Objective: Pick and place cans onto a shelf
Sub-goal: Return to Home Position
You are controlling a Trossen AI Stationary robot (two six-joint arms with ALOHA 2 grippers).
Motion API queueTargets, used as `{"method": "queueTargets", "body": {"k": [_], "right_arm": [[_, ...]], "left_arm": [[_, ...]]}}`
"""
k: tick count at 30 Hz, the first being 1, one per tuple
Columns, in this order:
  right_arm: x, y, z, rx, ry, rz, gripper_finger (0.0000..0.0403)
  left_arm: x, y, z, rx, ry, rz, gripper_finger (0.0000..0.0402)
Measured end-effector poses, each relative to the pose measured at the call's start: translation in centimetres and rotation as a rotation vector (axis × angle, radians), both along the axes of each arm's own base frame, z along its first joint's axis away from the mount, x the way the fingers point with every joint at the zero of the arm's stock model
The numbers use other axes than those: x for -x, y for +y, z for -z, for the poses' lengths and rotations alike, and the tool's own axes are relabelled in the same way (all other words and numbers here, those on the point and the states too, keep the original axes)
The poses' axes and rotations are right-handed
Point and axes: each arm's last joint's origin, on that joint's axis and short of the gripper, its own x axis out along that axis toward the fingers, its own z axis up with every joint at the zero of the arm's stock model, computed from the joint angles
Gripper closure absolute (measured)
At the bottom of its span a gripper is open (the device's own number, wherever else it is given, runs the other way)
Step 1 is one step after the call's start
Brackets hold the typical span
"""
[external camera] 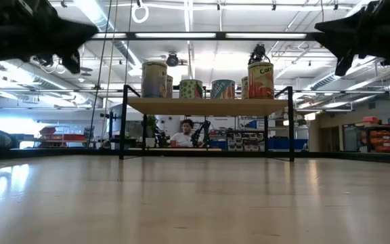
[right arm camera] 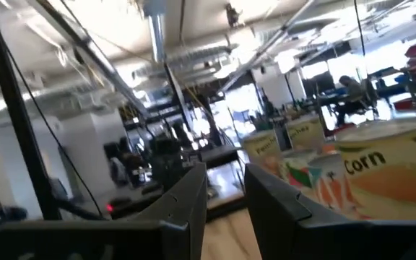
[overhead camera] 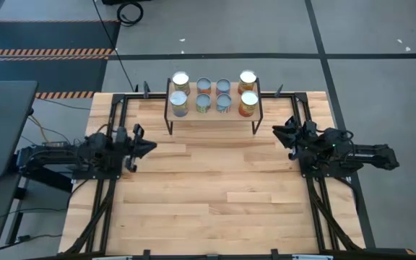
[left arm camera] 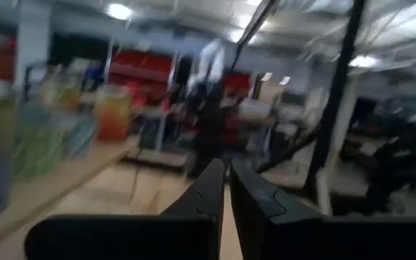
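Found the shelf [overhead camera: 214,114] at the far edge of the table [overhead camera: 208,188], midway between the two arms. Counted eight cans [overhead camera: 204,103] upright on it in two rows of four (taller orange-labelled ones at the right end, taller pale ones at the left, shorter green and blue ones between).

Placed the left gripper [overhead camera: 150,146] over the table's left side, well apart from the shelf and pointing inward. Read its fingers [left arm camera: 208,195] in the left wrist view as all but closed, only a thin slit between them, nothing held.

Placed the right gripper [overhead camera: 276,131] over the right side, near the shelf's right end yet apart from it, likewise pointing inward. Made out a plain narrow gap between its fingers [right arm camera: 190,198], empty, and a Corn can [right arm camera: 388,173] beyond them.

From the low view, noted both grippers raised well clear of the tabletop, at about the level of the cans' tops. Saw the cans lined along the light board, and a person [external camera: 185,137] in the room behind, framed beneath the shelf.
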Motion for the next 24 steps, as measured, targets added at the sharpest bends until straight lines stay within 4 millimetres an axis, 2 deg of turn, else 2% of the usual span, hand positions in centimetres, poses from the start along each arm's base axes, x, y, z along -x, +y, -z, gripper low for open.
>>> {"method": "queueTargets", "body": {"k": [3,6,10,16,24], "right_arm": [[-0.2,0.0,0.5,0.029,0.060,0.014,0.0300],[-0.5,0.0,1.9,0.076,0.225,0.021,0.0300],[-0.6,0.0,3.0,0.094,0.351,0.020,0.0300],[-0.6,0.0,3.3,0.092,0.376,0.018,0.0300],[-0.6,0.0,3.3,0.088,0.375,0.017,0.0300]], "left_arm": [[-0.1,0.0,0.6,-0.023,0.061,-0.009,0.0370],[-0.2,-0.1,1.0,-0.079,0.106,0.021,0.0373],[-0.3,-0.1,1.8,-0.103,0.191,0.022,0.0374],[-0.3,-0.1,3.1,-0.118,0.327,0.026,0.0372],[-0.3,-0.1,3.1,-0.115,0.331,0.027,0.0372]]}}
